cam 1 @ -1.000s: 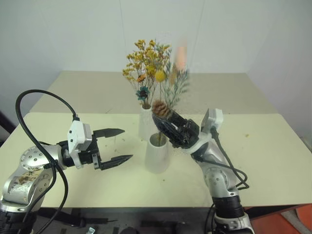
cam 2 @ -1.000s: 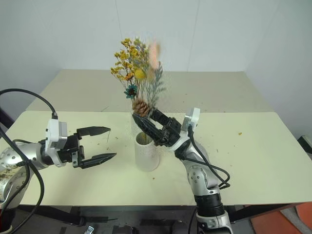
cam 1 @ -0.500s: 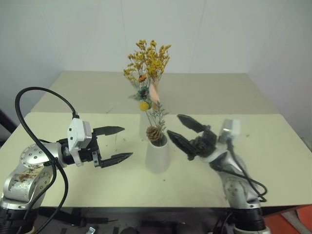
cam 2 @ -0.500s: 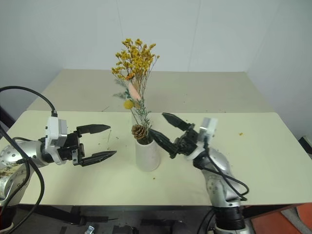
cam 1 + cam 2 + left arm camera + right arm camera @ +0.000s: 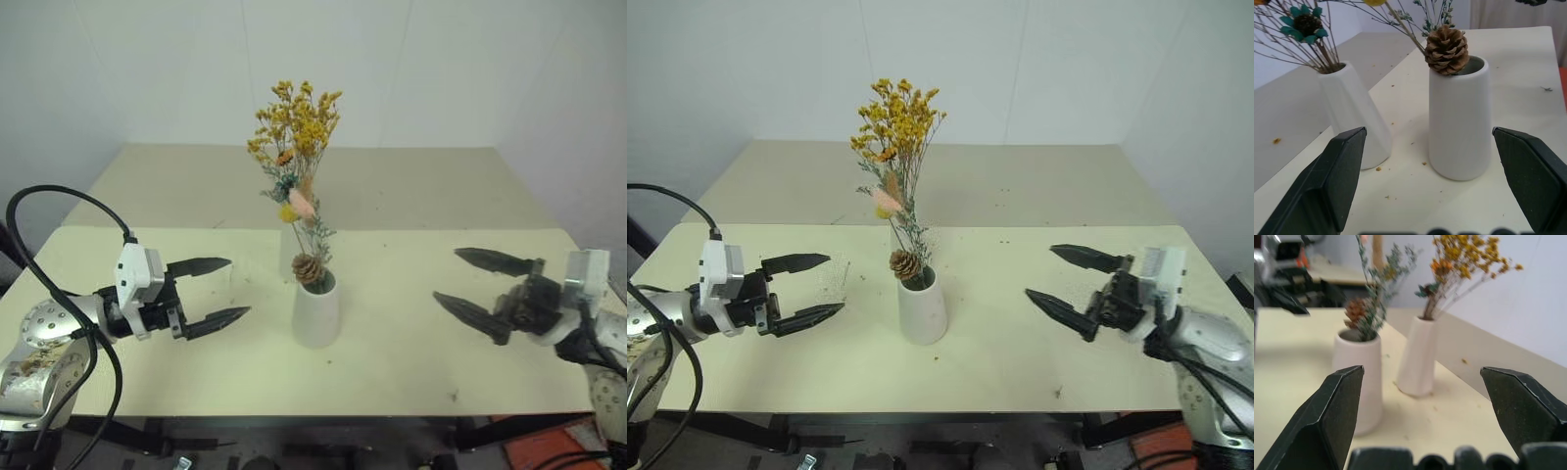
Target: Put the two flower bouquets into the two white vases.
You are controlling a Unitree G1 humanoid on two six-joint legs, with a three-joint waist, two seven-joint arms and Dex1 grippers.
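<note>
A short wide white vase stands mid-table and holds the teal-green sprig, its pine cone resting at the rim. Just behind it, the tall slim white vase holds the bushy yellow-orange spray. My left gripper is open to the left of the vases, level and pointing at them, with nothing between its fingers. Well off to the right, my right gripper is open and empty too, pointing back toward the vases. The left wrist view has both vases between the fingers, the wide vase nearer.
The vases stand on a cream table with small dried flower crumbs scattered over it. A second cream table joins it behind, up to the white wall. The front edge runs well below both grippers.
My right gripper has opened, let go of the teal-green sprig and swung far right. The sprig has sunk into the wide vase. The left gripper has drifted slightly left.
</note>
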